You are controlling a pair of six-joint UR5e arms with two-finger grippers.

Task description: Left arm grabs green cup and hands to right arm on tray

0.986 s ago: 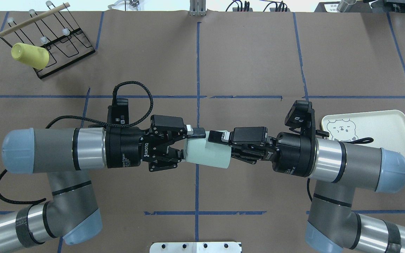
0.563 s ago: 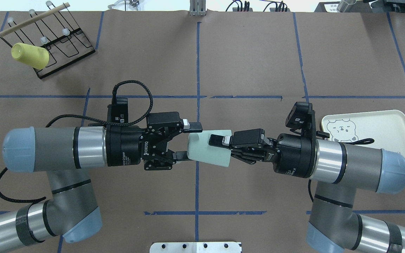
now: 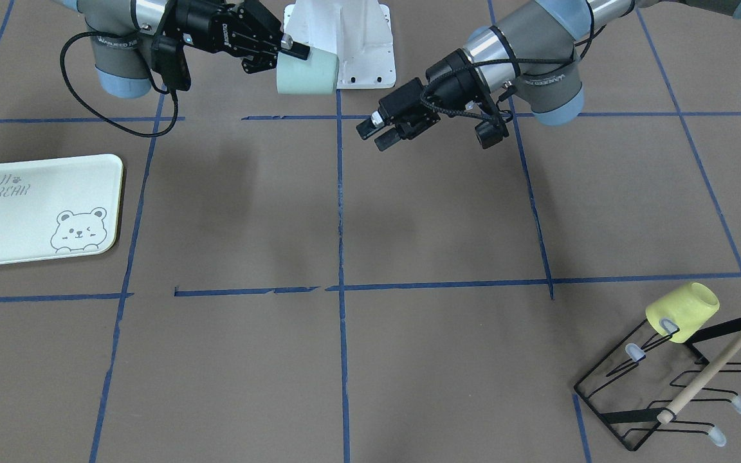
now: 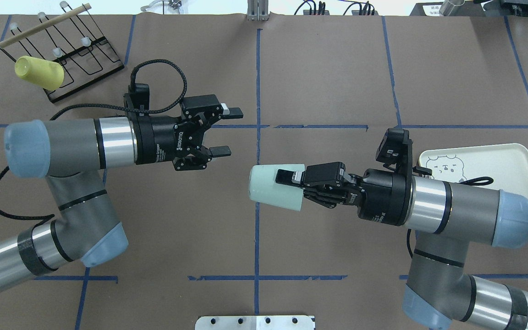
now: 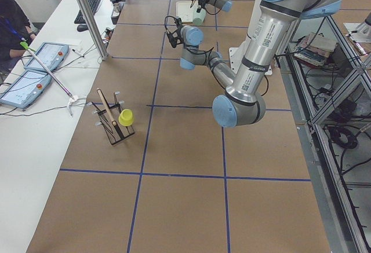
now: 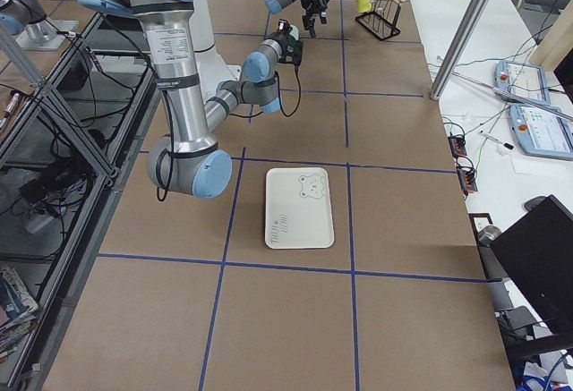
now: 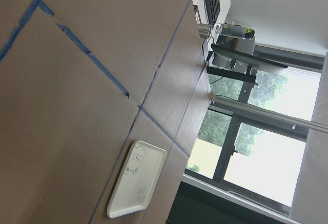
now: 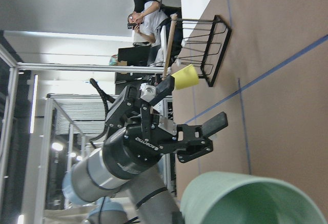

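The green cup (image 4: pixel 271 189) lies on its side in the air over the table's middle, held by my right gripper (image 4: pixel 284 185), which is shut on its rim end. In the front view the cup (image 3: pixel 306 75) hangs at the right gripper (image 3: pixel 293 59). The cup's rim fills the bottom of the right wrist view (image 8: pixel 256 203). My left gripper (image 4: pixel 234 131) is open and empty, apart from the cup, to its left and farther up the table. It also shows in the front view (image 3: pixel 374 136). The tray (image 4: pixel 497 160) lies flat at the right, partly under the right arm.
A yellow cup (image 4: pixel 39 72) hangs on a black wire rack (image 4: pixel 76 55) at the far left corner. A white mounting plate (image 4: pixel 255 322) sits at the near edge. An operator sits beyond the rack in the right wrist view.
My left gripper has opened off the green cup and drawn back to the left and up the table. The right gripper keeps the cup and has barely moved.
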